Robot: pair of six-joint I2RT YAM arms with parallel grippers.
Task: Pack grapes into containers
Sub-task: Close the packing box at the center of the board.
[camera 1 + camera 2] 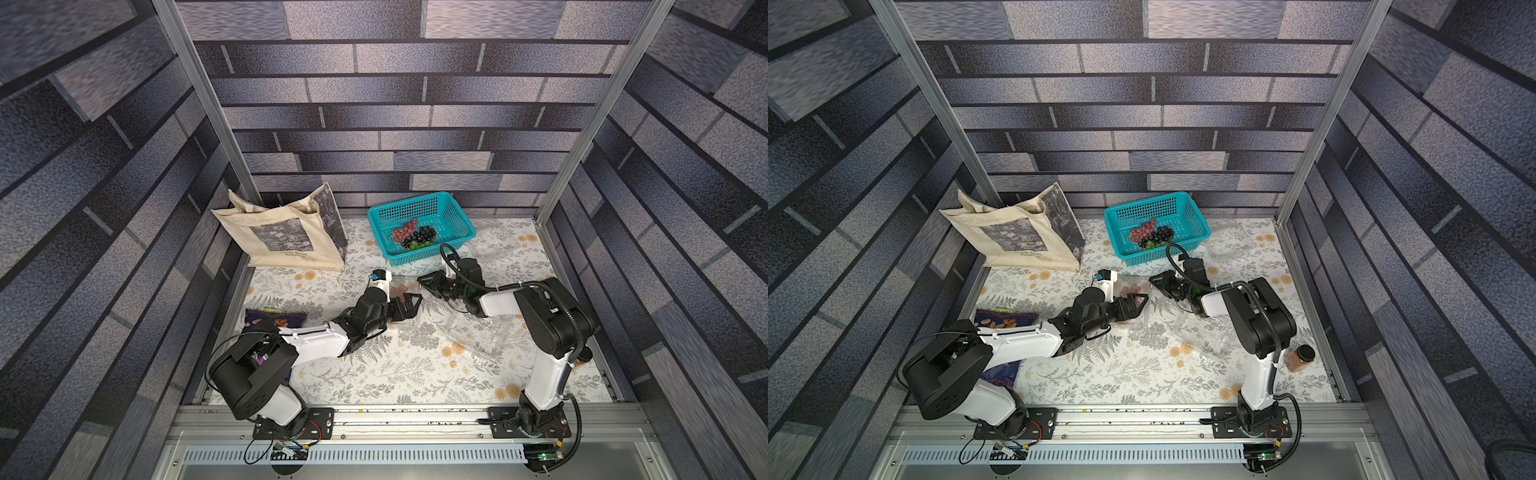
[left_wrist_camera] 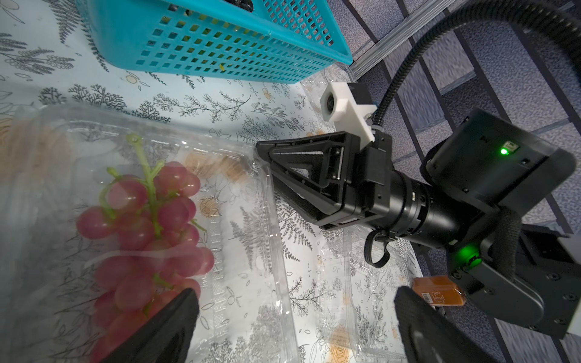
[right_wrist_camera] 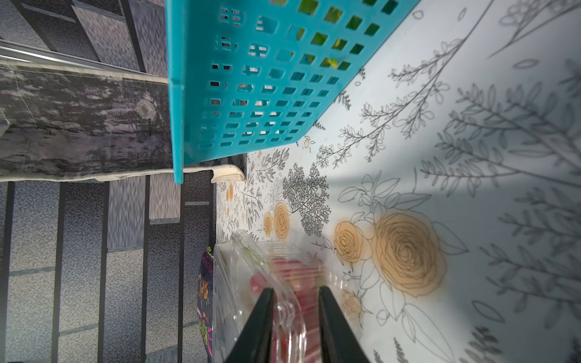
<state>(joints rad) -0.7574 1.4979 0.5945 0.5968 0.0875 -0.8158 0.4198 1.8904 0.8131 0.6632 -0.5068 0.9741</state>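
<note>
We find the left gripper (image 2: 294, 294) with its fingers spread wide and nothing clamped. One finger lies over the low end of the red grapes (image 2: 151, 226). The other stands outside the clear box (image 2: 248, 261) that holds the bunch. We cannot tell whether the near finger touches the berries.

The right gripper (image 3: 296, 290) faces the left gripper across this box, its tips at the box's corner. In the right wrist view its jaws stand narrowly apart with the box's rim between them. One finger lies against the plastic, but we cannot tell whether the rim is pinched.

In both top views the two grippers are near each other, tip towards tip, with the box between and beneath them.

The basket (image 1: 455, 224) stands just beside the right gripper, on the back-wall side, and contains the mixed grapes (image 1: 415, 237). A second clear box (image 1: 478, 334) lies open behind the right gripper's wrist, under that arm. A third clear box (image 1: 494, 243) sits past the basket, well apart from both grippers. The tote bag (image 1: 282, 237) stands well apart from the left gripper.
</note>
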